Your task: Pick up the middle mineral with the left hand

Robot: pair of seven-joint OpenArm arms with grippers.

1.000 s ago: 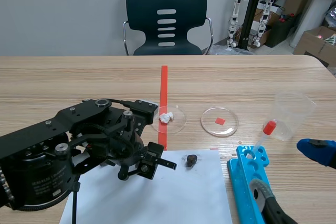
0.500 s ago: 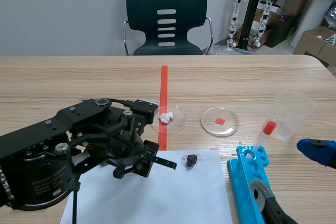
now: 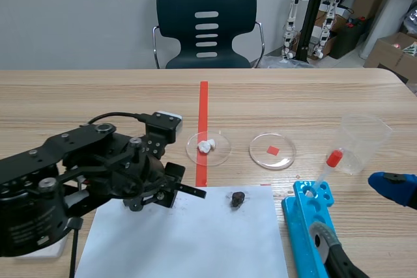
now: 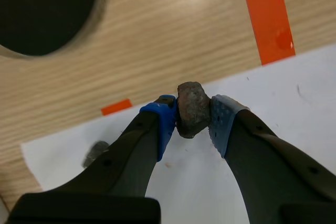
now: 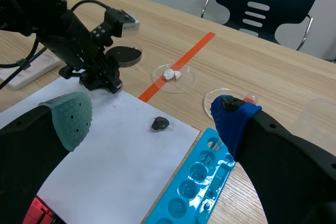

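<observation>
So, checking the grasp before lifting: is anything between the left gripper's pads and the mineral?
Nothing visible. The left gripper is shut on the brown mineral, both pads pressed straight against its sides.

Mineral [image 4: 192, 109]: mottled brown-grey, between the blue dotted pads [image 4: 167, 120] of the black left gripper [image 4: 192, 121]; right gripper [image 5: 152, 113]: black, one pad grey-green and dotted, the other blue. Paper [image 3: 195, 239]: white with faint dark smudges, bearing a near-black second mineral [image 3: 238, 198] by its far edge. Table [image 3: 98, 102]: pale wood grain, crossed by an orange-red tape line [image 3: 202, 122]; tray [image 3: 301, 216] by the table's near edge: bright blue.
</observation>
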